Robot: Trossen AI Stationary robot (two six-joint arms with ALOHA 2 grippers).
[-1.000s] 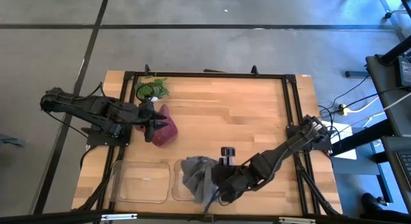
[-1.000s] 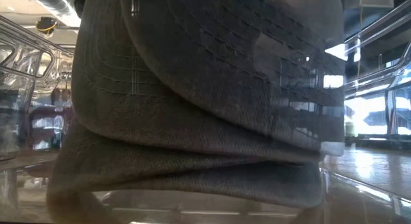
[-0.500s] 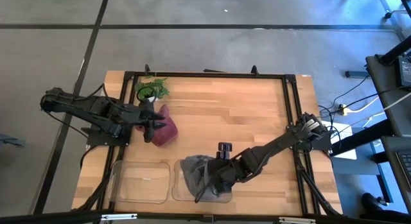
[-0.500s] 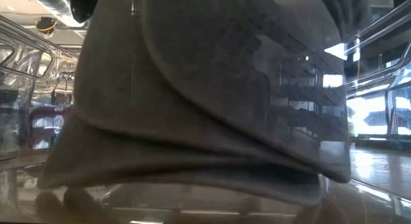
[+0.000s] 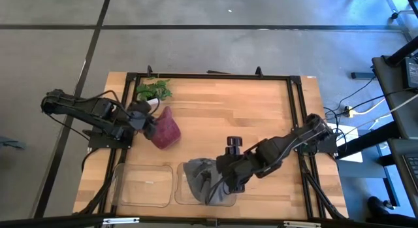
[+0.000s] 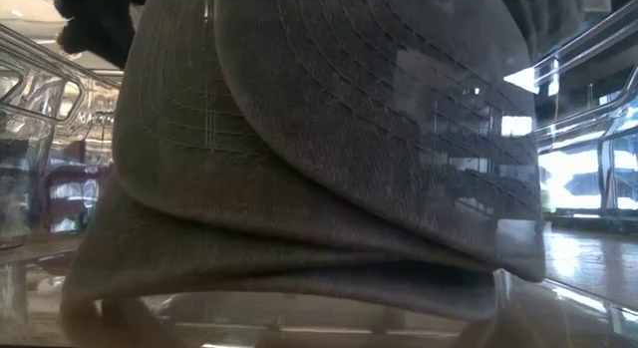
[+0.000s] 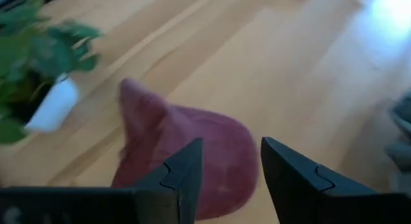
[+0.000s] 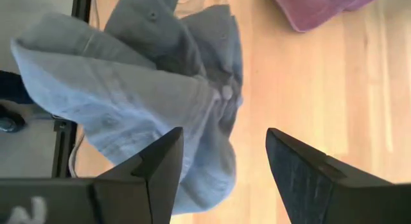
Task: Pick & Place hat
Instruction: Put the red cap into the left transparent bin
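Note:
A grey hat [image 5: 199, 178] lies crumpled in a clear container [image 5: 228, 198] at the table's near edge. It fills the low view [image 6: 319, 169] behind the clear wall. My right gripper [image 8: 221, 163] is open and hovers just right of and above the grey hat [image 8: 141, 89], left finger over the hat's edge and right finger over bare wood. A maroon hat [image 5: 166, 130] rests on the wood at the table's left. My left gripper [image 7: 231, 166] is open, just left of the maroon hat [image 7: 192, 147], which shows past the fingertips.
A small green plant in a white pot [image 5: 153, 91] stands by the far left corner, close behind my left gripper. A second clear container [image 5: 144, 184] sits left of the one with the grey hat. Black frame rails [image 5: 297, 110] border the table. Bare wood [image 5: 248, 117] lies in the middle.
My right gripper has drawn back up and toward the table's right, off the grey hat. The hat has kept nearly the same shape and height in the container. My left gripper has pulled back slightly toward the table's left edge, away from the maroon hat.

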